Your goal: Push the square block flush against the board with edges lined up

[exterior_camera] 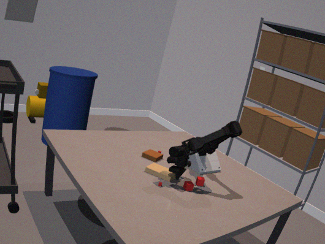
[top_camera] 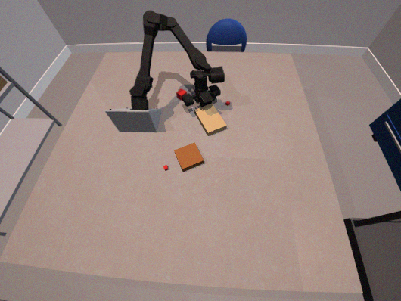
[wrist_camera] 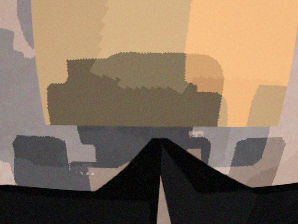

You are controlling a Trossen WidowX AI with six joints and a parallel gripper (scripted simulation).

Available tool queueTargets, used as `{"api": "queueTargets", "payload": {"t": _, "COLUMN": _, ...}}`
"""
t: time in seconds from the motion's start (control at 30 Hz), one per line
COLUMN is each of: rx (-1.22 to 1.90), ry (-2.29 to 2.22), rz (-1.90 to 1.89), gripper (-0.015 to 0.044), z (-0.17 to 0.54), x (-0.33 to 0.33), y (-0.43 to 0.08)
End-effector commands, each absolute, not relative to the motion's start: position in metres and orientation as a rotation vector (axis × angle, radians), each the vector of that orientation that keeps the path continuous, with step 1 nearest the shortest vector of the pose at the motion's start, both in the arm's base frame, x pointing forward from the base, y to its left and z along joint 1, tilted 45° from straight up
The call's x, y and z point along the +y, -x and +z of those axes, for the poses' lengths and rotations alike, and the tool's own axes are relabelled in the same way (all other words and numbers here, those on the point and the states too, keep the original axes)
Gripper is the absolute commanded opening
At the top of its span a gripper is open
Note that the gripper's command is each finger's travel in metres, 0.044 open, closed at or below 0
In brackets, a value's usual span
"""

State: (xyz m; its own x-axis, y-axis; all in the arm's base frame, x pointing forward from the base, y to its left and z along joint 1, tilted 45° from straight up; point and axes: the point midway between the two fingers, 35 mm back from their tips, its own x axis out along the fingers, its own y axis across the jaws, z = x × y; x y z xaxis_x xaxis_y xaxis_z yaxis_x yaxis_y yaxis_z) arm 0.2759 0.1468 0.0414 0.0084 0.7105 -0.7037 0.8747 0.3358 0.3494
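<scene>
The square block (top_camera: 189, 156) (exterior_camera: 152, 155), orange-brown, lies flat on the table. The board (top_camera: 212, 120) (exterior_camera: 156, 170) (wrist_camera: 240, 45), light tan and longer, also lies flat, with a clear gap between it and the block. My gripper (top_camera: 206, 102) (exterior_camera: 177, 178) (wrist_camera: 159, 145) is shut and empty, pointing down low at the board's far end from the block. In the wrist view its tips show just short of that end edge; whether they touch it I cannot tell. The hand hides part of that end in the top view.
A red cube (top_camera: 181, 94) (exterior_camera: 200, 181) is beside the hand; another red cube (exterior_camera: 188, 186) is near it. Small red cubes lie by the board (top_camera: 228, 103) (exterior_camera: 160, 184) and by the block. A grey slanted panel (top_camera: 136, 121) (exterior_camera: 208, 163) stands at the arm's base.
</scene>
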Motion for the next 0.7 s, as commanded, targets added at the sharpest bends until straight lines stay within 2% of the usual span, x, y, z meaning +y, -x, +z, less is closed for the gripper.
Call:
{"api": "queueTargets", "payload": {"t": 0.0, "rx": 1.74, "ry": -1.418, "rz": -0.245, "gripper": 0.0, "z": 0.0386, "x": 0.144, "y": -0.2794}}
{"api": "queueTargets", "payload": {"t": 0.67, "rx": 1.738, "ry": -1.416, "rz": -0.248, "gripper": 0.0, "z": 0.0303, "x": 0.1354, "y": -0.2884}}
